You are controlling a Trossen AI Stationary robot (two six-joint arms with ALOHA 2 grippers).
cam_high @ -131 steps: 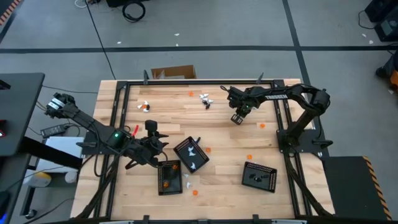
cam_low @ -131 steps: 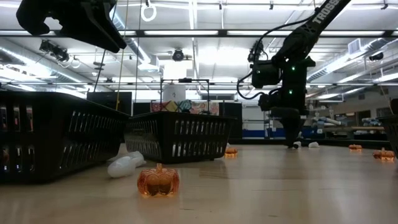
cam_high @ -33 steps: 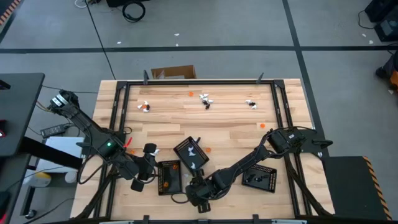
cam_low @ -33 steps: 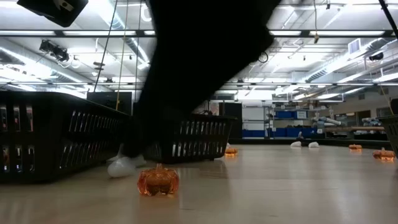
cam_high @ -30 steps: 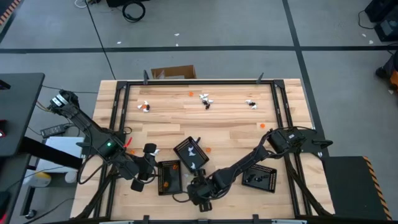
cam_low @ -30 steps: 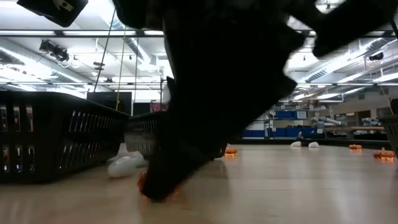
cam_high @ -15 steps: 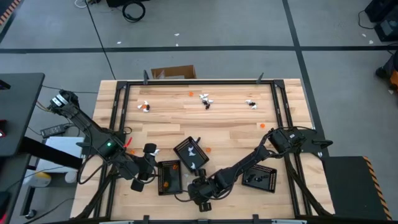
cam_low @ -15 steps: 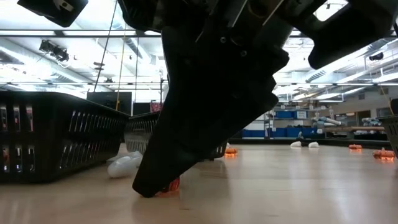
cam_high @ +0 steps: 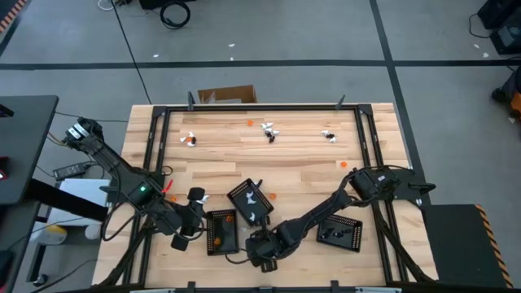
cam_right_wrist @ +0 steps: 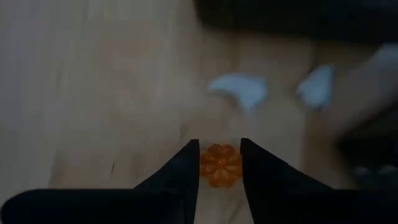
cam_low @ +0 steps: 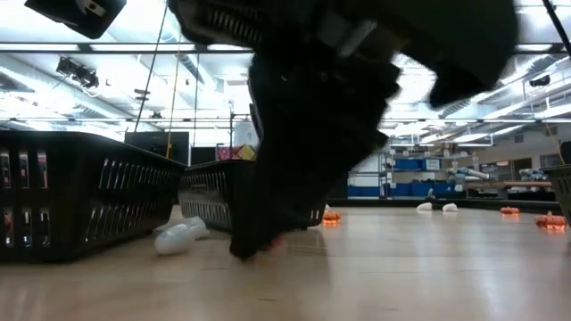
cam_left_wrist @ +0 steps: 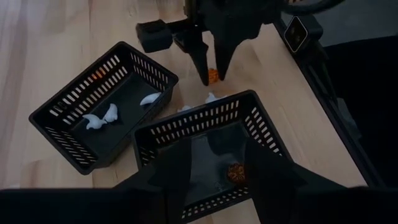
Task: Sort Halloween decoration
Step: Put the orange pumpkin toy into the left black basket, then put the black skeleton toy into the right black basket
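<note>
My right gripper (cam_right_wrist: 220, 155) is low over the table near its near edge (cam_high: 259, 249), shut on a tiny orange pumpkin (cam_right_wrist: 221, 167). The left wrist view shows the pumpkin (cam_left_wrist: 213, 76) at the fingertips. My left gripper (cam_left_wrist: 217, 186) is open and hovers over a black tray (cam_high: 221, 231) that holds an orange pumpkin (cam_left_wrist: 235, 172). A second tray (cam_high: 251, 202) holds white pieces (cam_left_wrist: 111, 114). A third tray (cam_high: 339, 229) holds black ones. Two white pieces (cam_left_wrist: 211, 98) lie on the wood between the trays. My right gripper pinches the orange pumpkin by its two sides (cam_right_wrist: 204, 163), one finger (cam_right_wrist: 186, 171) on each. The fingers come at it from above, pointing steeply down. The pumpkin (cam_low: 270, 242) sits at the fingertips, at or just above the table top; which, I cannot tell.
More small pieces lie along the table's far side (cam_high: 189, 139), (cam_high: 269, 130), (cam_high: 329, 135). Orange ones lie toward the right (cam_high: 343, 164) and beside the white tray (cam_high: 272, 195). A white piece (cam_low: 178, 237) lies by the trays. A black frame (cam_high: 155, 155) borders the table.
My right gripper has come down over the orange pumpkin by the near edge and has taken it between its fingers. In the low view the pumpkin has left its earlier spot and now shows a little higher and farther right, at the fingertips.
</note>
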